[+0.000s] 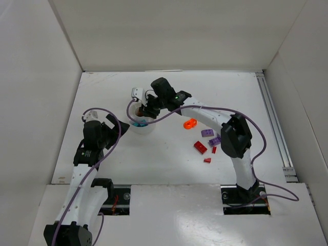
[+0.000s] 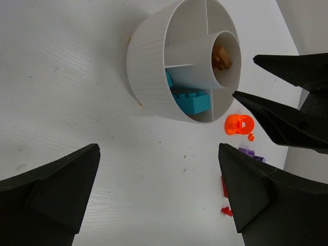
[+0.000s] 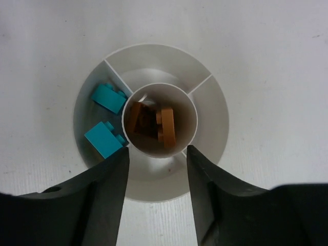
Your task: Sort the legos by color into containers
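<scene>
The right pincer [image 3: 157,154] hangs straight above the white dish [image 3: 159,61], its jaws apart with nothing between them. Directly beneath the gap sits the dish's round central hub, where brown bricks [image 3: 151,123] lie. Just to one side of that pincer's tips, in one wedge compartment, lie two teal bricks [image 3: 105,138]; the other wedges in view are bare.

The left pincer [image 2: 158,151] is well above the white surface [image 2: 66,61], jaws spread wide and holding nothing. The dish [image 2: 148,66] stands just ahead of it, not touching it, with the teal bricks [image 2: 190,100] showing in the wedge nearest it.

Beyond the dish from the left pincer, and well apart from the right pincer on its right side, the loose pieces lie on the surface: an orange ring [image 1: 190,123], two purple bricks [image 1: 207,132] and some red bricks [image 1: 200,147] near the right arm's forearm
</scene>
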Controlling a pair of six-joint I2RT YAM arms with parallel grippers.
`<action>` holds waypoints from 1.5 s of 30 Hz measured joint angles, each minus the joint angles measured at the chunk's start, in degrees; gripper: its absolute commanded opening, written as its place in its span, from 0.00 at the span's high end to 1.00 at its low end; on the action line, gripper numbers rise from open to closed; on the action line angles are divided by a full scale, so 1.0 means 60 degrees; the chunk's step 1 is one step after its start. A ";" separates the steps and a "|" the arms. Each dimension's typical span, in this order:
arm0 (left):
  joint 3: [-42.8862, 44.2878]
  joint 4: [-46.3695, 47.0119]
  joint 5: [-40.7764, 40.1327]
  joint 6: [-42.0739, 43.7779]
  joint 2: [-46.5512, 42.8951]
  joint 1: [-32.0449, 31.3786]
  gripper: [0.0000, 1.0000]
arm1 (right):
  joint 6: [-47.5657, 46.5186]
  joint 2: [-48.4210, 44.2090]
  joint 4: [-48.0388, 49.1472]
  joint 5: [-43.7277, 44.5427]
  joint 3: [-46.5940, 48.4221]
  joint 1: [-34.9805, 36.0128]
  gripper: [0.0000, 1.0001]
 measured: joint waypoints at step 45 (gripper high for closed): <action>0.9708 0.1712 -0.1053 0.6153 1.2550 -0.7031 0.06 | 0.0182 -1.0386 -0.1268 0.1311 -0.8225 -0.7828 0.01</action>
